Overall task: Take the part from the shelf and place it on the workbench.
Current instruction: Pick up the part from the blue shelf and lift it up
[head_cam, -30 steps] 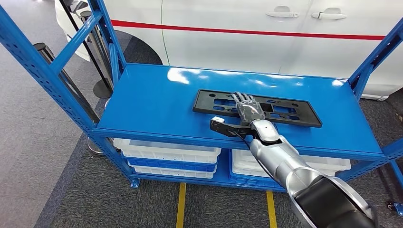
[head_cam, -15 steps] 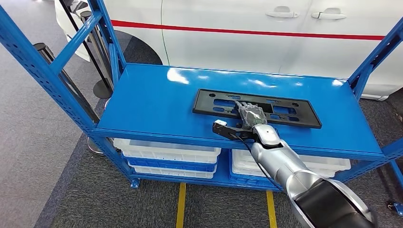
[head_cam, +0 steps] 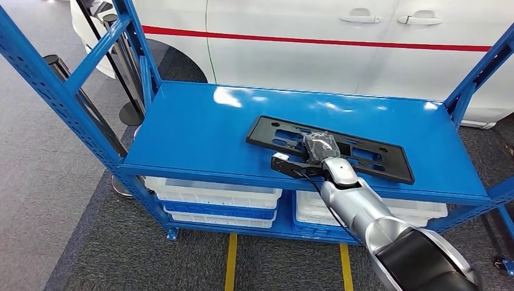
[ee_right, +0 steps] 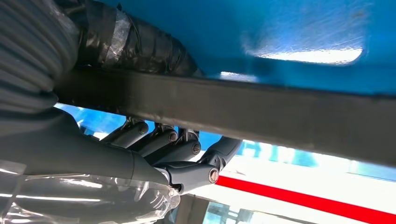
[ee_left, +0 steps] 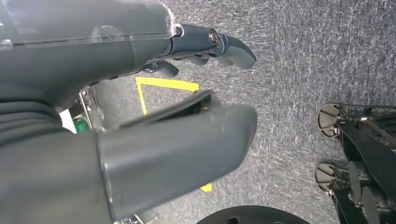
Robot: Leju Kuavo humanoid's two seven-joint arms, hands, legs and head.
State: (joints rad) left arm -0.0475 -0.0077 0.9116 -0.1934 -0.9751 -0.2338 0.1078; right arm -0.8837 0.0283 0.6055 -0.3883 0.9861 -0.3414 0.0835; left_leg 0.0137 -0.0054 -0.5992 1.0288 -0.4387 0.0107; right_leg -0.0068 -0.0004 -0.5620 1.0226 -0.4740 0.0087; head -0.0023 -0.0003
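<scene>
The part [head_cam: 330,148] is a long, flat black plastic plate with rectangular cut-outs and slots, matte in finish, lying on the blue shelf [head_cam: 200,130] towards its near edge and skewed, its right end closer to the front than its left. In the right wrist view it shows as a dark, straight-edged bar [ee_right: 261,109] crossing in front of the glossy blue metal. The shelf top is smooth painted steel with bright glare patches, carried by perforated blue uprights with a diagonal brace on the left. Under it sit white and blue plastic bins [head_cam: 213,200], stacked. Beyond the far side stands a white car [head_cam: 315,42] with a red stripe along its doors; dark posts on round bases [head_cam: 128,112] stand at the far left, and yellow floor tape [head_cam: 231,260] runs over grey carpet near the robot. The right hand [head_cam: 319,147], wrapped in clear film, rests on the middle of the part, its fingers [ee_right: 161,144] curled over the plate's edge with the thumb on the other side, so it grips the part. The left hand [ee_left: 140,116] hangs over the carpet, fingers loosely apart, holding nothing.
</scene>
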